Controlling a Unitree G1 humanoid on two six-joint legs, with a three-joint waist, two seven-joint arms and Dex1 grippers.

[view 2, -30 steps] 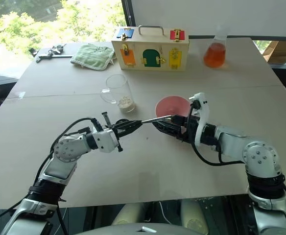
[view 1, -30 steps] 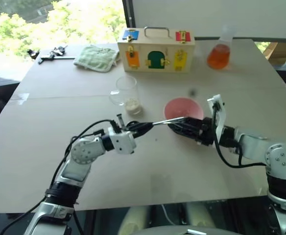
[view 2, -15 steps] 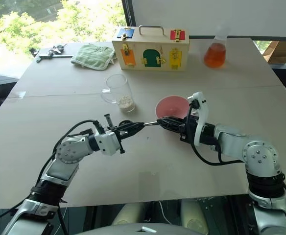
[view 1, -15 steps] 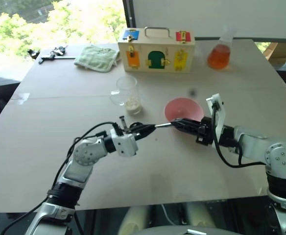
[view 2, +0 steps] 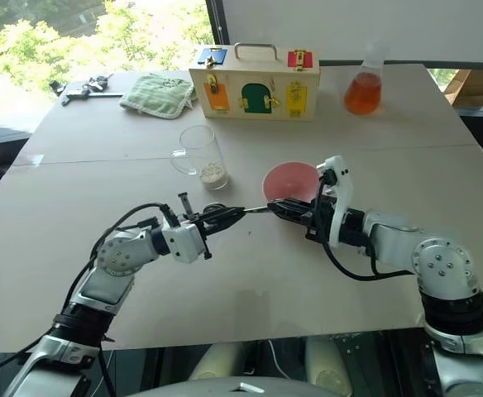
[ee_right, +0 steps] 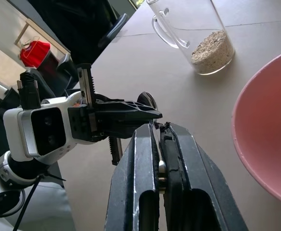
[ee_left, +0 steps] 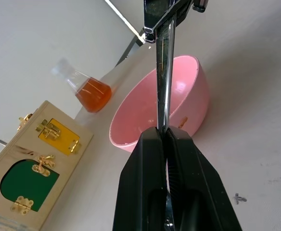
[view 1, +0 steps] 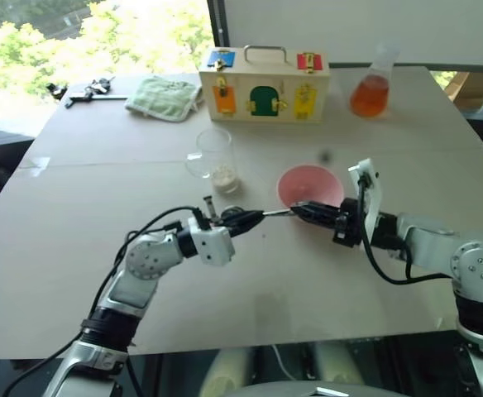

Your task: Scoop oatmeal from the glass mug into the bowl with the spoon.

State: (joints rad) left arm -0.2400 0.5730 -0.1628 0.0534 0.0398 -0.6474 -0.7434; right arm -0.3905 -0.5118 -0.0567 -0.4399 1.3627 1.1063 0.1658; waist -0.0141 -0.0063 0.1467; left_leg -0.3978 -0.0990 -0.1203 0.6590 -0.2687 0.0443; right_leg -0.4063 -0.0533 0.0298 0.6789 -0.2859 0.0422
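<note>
A: From the head camera, where does the spoon [view 1: 276, 212] sit?
B: Level above the table [view 1: 84, 215], spanning both arms. The left gripper [view 1: 254, 218] is pinched on one end, the right gripper [view 1: 298, 209] pinched on the other, just in front of the pink bowl [view 1: 309, 183].

A: And the glass mug [view 1: 214, 159]?
B: Upright on the table, beyond the left gripper and beside the bowl, apart from it, with oatmeal [view 1: 224, 176] at its bottom. Farther back stand a wooden latch box [view 1: 264, 85], a flask of orange liquid [view 1: 370, 89] and a green cloth [view 1: 165, 97].

A: The left wrist view?
B: Black fingers [ee_left: 145, 183] pressed together on the shiny spoon handle, which runs out over the bowl to the other gripper's tips.

A: The right wrist view?
B: Its fingers [ee_right: 143, 173] clamp the spoon, tips close to the left gripper's tips. The mug with oatmeal stands behind.
</note>
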